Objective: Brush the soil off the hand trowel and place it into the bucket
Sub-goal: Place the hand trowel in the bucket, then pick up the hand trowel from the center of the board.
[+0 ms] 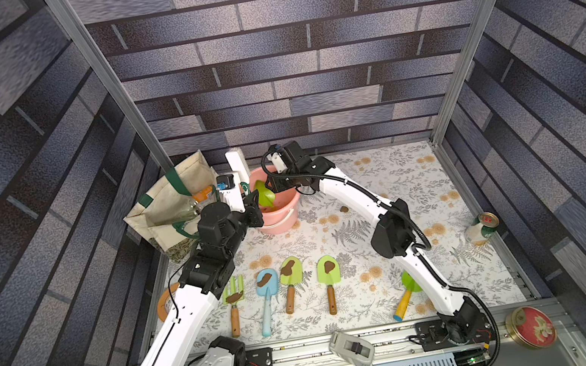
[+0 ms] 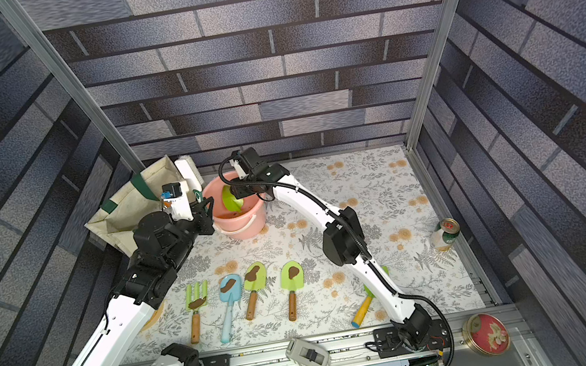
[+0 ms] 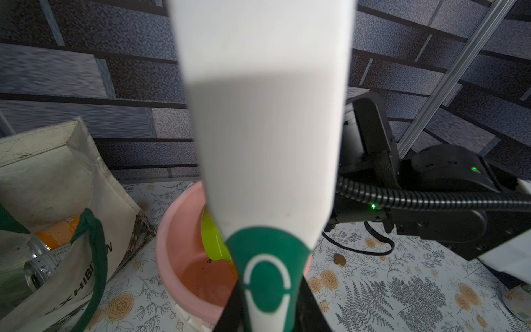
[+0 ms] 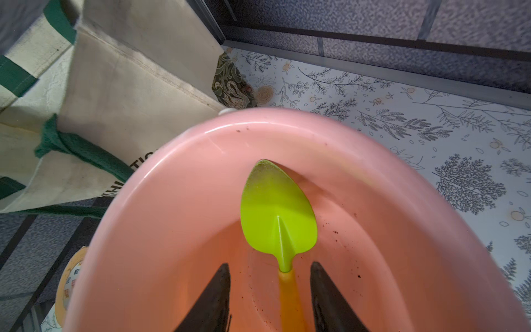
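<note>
The salmon-pink bucket [image 1: 282,226] [image 2: 246,228] stands at the back left of the mat. A hand trowel [image 1: 265,195] [image 2: 230,201] [image 4: 277,207] with a clean lime-green blade and an orange handle leans inside it. My right gripper [image 1: 272,185] [image 4: 270,264] hangs over the bucket, open; the handle runs between its fingers with a gap on each side. My left gripper [image 1: 248,203] [image 3: 270,301] is shut on the green-and-white brush [image 1: 237,165] [image 3: 267,129], held upright beside the bucket [image 3: 172,244]. A blob of soil [image 1: 344,208] [image 3: 340,258] lies on the mat, and dark crumbs dot the bucket floor.
A green fork [image 1: 233,293], a blue trowel [image 1: 267,295] and two green trowels [image 1: 290,278] [image 1: 328,272] lie in a row at the front, each with brown soil on it. A cream tote bag [image 1: 175,202] stands left of the bucket. A can [image 1: 483,227] stands at the right edge.
</note>
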{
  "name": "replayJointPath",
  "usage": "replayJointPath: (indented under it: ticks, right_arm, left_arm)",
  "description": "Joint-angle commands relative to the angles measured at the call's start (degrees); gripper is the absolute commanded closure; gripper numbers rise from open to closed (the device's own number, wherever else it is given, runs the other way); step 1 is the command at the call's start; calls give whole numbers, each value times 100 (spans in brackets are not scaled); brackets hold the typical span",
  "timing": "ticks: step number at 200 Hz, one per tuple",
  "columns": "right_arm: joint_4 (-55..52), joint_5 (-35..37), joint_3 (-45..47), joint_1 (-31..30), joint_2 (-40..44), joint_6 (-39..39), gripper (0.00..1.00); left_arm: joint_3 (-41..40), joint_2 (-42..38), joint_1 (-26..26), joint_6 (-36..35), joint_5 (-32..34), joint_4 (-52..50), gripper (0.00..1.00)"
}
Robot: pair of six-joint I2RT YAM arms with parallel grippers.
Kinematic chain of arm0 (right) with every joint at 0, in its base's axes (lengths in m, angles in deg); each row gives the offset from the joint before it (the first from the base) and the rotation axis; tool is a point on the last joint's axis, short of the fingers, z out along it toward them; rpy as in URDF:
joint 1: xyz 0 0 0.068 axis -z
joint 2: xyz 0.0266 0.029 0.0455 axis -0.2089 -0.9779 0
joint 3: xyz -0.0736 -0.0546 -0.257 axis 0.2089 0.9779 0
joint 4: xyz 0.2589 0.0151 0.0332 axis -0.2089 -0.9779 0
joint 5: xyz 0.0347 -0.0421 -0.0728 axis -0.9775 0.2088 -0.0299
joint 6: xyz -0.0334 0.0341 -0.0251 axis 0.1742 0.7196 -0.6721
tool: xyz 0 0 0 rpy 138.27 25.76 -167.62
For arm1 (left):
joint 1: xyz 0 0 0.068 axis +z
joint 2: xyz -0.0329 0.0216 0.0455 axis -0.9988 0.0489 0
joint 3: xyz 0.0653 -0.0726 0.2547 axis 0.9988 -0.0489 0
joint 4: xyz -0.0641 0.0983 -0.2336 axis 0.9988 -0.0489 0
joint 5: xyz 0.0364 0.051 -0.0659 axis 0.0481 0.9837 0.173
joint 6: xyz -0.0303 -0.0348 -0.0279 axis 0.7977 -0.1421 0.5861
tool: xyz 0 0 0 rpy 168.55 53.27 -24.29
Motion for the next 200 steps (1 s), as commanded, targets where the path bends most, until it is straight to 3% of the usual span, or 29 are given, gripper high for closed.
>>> replayJointPath:
  ticks: [1,38,98,134,156,177,200]
  right_arm:
    - [93,-256,-399,-49,442,-40,54]
    - [188,-584,-459,-67,827,-17,54]
    - [-967,441,-64,-73,1817,-379,53]
    - [-1483,1185,1897,-68,3328,-286,50]
    - [-1634,1251,3491,-67,4284,60,48]
    - [-1789,1311,4934,-67,5094,709,48]
    - [-1526,852,6735,-75,5937,1784,48]
  left_arm:
    - [-58,-16,64,103,-81,169,100]
    - [-84,-90,141,172,-171,177,100]
    - [-128,-34,146,300,-392,220,100]
    - [-165,172,54,376,-559,332,100]
    - [-103,392,-88,318,-584,385,100]
    - [-21,601,-153,257,-587,461,100]
    - [20,787,-176,244,-710,635,100]
